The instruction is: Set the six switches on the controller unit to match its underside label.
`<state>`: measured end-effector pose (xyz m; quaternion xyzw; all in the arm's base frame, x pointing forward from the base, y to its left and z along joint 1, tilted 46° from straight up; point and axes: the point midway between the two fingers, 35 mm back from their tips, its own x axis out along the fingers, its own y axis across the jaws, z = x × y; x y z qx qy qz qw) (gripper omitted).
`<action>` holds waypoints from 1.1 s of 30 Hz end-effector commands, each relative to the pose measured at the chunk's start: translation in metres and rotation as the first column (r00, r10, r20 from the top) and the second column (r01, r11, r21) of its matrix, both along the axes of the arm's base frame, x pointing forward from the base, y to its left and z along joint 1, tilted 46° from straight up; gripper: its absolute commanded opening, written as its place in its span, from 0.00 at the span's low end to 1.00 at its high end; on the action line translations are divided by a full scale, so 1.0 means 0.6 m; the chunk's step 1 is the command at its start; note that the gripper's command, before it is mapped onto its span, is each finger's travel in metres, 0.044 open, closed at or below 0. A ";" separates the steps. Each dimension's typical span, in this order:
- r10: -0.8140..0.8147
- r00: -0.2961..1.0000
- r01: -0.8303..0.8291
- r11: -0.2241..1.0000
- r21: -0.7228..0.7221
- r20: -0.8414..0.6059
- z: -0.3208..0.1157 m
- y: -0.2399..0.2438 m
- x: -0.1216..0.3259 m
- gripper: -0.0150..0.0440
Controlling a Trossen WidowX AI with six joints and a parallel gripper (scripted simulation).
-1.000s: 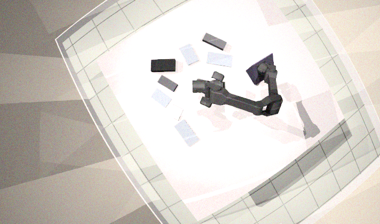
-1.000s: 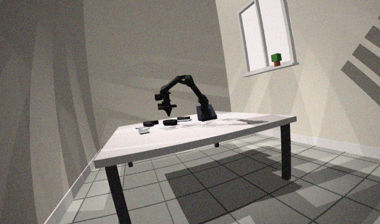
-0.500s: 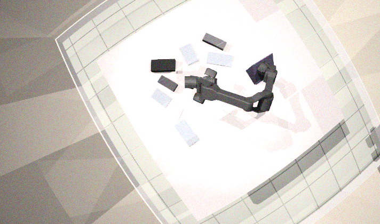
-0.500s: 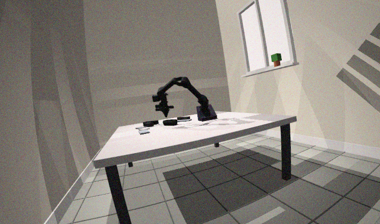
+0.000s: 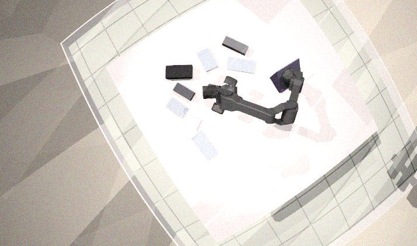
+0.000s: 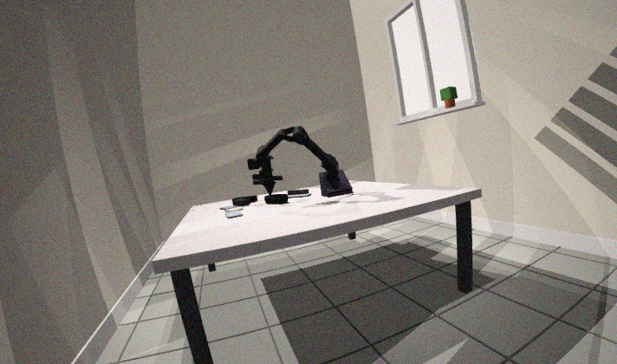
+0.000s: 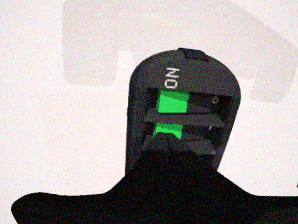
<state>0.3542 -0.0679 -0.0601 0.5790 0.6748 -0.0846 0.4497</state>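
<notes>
The dark grey controller unit (image 6: 282, 199) (image 7: 176, 59) sits on its base with its switch side up. In the wrist view the white ON mark is near its rounded end, above the column of green ends. Two rocker switches show there, the end one (image 7: 173, 102) and the one beside it (image 7: 168, 130); the others are hidden behind my gripper. My gripper (image 6: 269, 192) (image 7: 162, 139) is shut and empty, pointing down, its tips at the green end of that second visible switch. I cannot tell whether they touch it. The underside label is hidden.
A black box (image 5: 178, 72), a dark module (image 5: 184, 91) and a grey module (image 5: 235, 45) lie around the arm. Pale flat plates (image 5: 207, 60) (image 5: 241, 65) (image 5: 177, 107) (image 5: 204, 145) lie among them. The arm's base stands on a dark purple block (image 5: 277, 82) (image 6: 335, 191).
</notes>
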 end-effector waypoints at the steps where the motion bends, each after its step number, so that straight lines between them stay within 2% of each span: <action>1: -0.007 1.000 0.007 1.000 0.006 -0.007 -0.008 0.007 -0.002 0.25; 18: -0.007 1.000 0.007 1.000 0.006 -0.007 -0.016 0.015 -0.001 0.25; 24: -0.007 1.000 0.007 1.000 0.004 -0.007 0.036 -0.038 -0.007 0.25; 33: -0.007 1.000 0.007 1.000 0.004 -0.007 0.019 -0.057 0.007 0.25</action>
